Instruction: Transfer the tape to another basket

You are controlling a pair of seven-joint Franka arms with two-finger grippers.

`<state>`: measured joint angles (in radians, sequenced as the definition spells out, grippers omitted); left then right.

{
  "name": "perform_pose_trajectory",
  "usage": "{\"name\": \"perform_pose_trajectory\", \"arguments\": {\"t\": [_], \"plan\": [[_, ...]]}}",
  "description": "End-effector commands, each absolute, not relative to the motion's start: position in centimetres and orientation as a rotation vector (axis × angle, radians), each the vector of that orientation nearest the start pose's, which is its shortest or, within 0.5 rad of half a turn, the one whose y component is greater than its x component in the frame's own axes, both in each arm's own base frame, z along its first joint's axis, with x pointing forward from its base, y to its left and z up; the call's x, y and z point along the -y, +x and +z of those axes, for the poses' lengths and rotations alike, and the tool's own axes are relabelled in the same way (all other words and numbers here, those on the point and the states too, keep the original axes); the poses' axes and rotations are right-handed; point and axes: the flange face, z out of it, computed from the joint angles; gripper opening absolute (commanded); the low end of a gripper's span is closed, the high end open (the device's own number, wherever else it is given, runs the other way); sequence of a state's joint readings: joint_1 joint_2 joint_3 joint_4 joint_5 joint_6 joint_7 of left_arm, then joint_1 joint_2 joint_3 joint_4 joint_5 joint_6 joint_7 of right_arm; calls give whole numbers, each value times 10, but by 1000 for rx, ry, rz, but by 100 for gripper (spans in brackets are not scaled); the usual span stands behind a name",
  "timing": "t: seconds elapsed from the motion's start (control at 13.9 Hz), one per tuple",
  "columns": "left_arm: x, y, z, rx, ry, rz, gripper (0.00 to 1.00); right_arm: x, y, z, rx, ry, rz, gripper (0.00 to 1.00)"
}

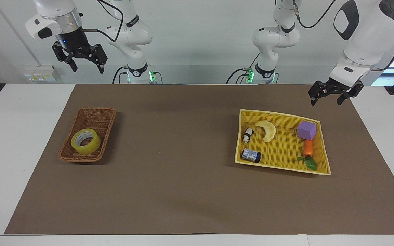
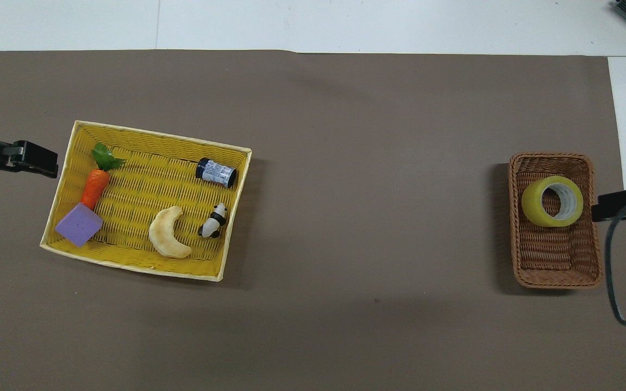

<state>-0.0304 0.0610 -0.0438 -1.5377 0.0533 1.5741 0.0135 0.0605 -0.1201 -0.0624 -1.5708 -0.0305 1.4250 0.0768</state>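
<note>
The tape [image 1: 85, 141], a yellow roll with a white core, lies in the brown wicker basket [image 1: 96, 116] at the right arm's end of the table. It also shows in the overhead view [image 2: 552, 201], in the part of the basket [image 2: 555, 266] farther from the robots. My right gripper [image 1: 87, 68] is open and empty, high in the air. In the overhead view one of its fingers [image 2: 620, 203] shows over the mat's edge beside the basket. My left gripper [image 1: 325, 101] is open and empty, hanging beside the yellow tray [image 1: 286, 114].
The flat yellow woven tray [image 2: 144, 138] at the left arm's end holds a carrot [image 2: 94, 187], a purple block [image 2: 78, 225], a pale banana slice [image 2: 167, 239], a panda figure [image 2: 213, 220] and a small dark jar [image 2: 215, 172]. Brown mat [image 1: 176, 136] lies between basket and tray.
</note>
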Motion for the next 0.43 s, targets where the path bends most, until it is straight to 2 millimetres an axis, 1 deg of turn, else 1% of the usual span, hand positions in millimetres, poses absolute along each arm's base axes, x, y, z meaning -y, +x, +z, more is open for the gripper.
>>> {"name": "perform_pose_trajectory", "arguments": {"t": [0.0, 0.14, 0.36], "plan": [[33, 570, 607, -145, -3091, 53, 100, 6, 498, 676, -147, -3168, 10, 100], [33, 570, 607, -145, -3091, 53, 100, 6, 498, 683, -146, -3168, -14, 100], [33, 570, 607, -145, -3091, 53, 100, 7, 498, 683, -155, -3168, -17, 100]]}}
